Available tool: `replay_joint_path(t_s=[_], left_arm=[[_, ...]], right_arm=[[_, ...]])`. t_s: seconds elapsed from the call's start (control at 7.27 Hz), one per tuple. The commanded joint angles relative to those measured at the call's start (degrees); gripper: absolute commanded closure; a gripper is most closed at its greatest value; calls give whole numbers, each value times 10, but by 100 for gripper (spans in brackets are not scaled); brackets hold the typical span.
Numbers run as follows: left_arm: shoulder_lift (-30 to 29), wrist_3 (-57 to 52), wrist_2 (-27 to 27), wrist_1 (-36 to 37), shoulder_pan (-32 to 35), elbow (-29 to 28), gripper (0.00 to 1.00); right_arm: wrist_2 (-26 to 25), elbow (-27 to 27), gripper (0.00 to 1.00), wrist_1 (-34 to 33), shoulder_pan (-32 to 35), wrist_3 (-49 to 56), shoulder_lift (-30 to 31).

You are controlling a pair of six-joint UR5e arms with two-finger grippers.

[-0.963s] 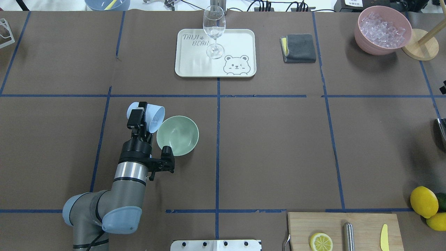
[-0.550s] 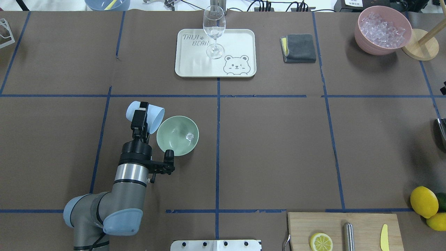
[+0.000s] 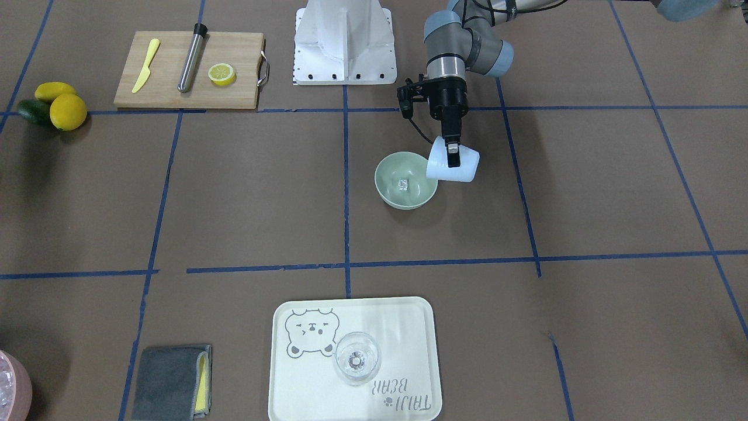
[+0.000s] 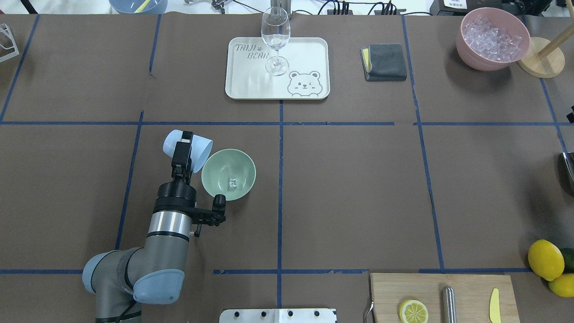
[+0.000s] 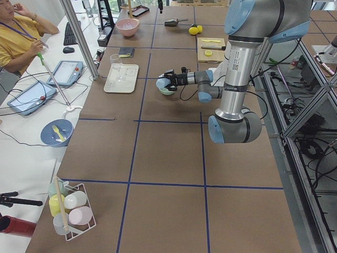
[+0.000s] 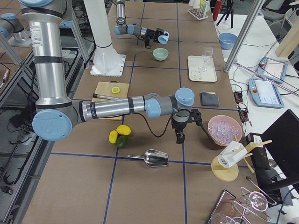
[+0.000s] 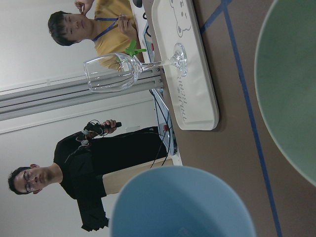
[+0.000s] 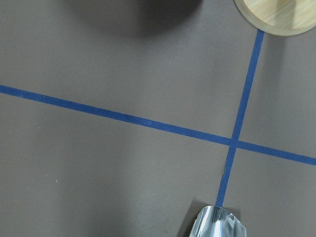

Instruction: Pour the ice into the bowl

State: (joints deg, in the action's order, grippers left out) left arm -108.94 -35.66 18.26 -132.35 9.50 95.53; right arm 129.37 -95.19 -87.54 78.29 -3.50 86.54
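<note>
Beside round sage-green matte bowl (image 4: 223,167), left gripper (image 4: 182,147) clamps tipped pale-blue plastic cup (image 4: 199,146), mouth at rim; one clear ice cube (image 4: 232,182) lies inside. Pour still under way; next, level cup, withdraw

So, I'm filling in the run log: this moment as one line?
step: pour | left tool: shut on blue cup, tipped toward bowl | ice: in bowl | right tool: open/shut state unclear, empty
</note>
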Motion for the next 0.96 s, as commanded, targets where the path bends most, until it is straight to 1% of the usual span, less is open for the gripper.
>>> replay_joint_path(t_s=[0.0,0.41,0.83], left_arm=[[0,-24,-1,-1,0,0,100],[0,-98,-9,-2,0,6,100],[-1,-129,-23,-4,0,4,100]], right_arm=[[0,0,0,0,0,1,0],[0,0,0,0,0,1,0],[0,-1,0,0,0,1,6]])
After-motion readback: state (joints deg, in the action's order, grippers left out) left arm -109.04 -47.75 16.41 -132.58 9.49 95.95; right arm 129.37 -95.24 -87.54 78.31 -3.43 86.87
